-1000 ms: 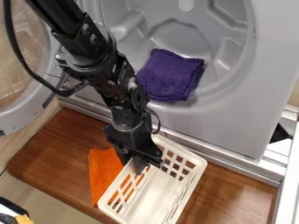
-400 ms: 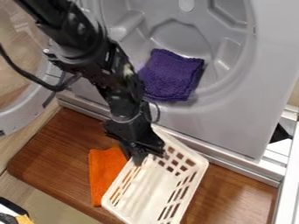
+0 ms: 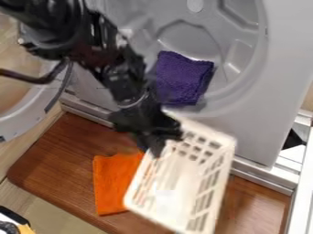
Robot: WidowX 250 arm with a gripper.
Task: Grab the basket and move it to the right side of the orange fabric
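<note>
We see the white basket [image 3: 223,137] tilted above the wooden worktop [image 3: 55,155], just right of the orange fabric [image 3: 113,185] and, from where we look, over its right edge. The black hand [image 3: 157,150] is closed on the basket's left wall, towards the far end — so we have it gripped by one side. The fabric lies flat on the worktop, left of the basket. On the far side stands a grey machine [image 3: 263,105], with a folded purple cloth [image 3: 180,77] in its round opening — its door [image 3: 52,103] swung out at left.
</note>
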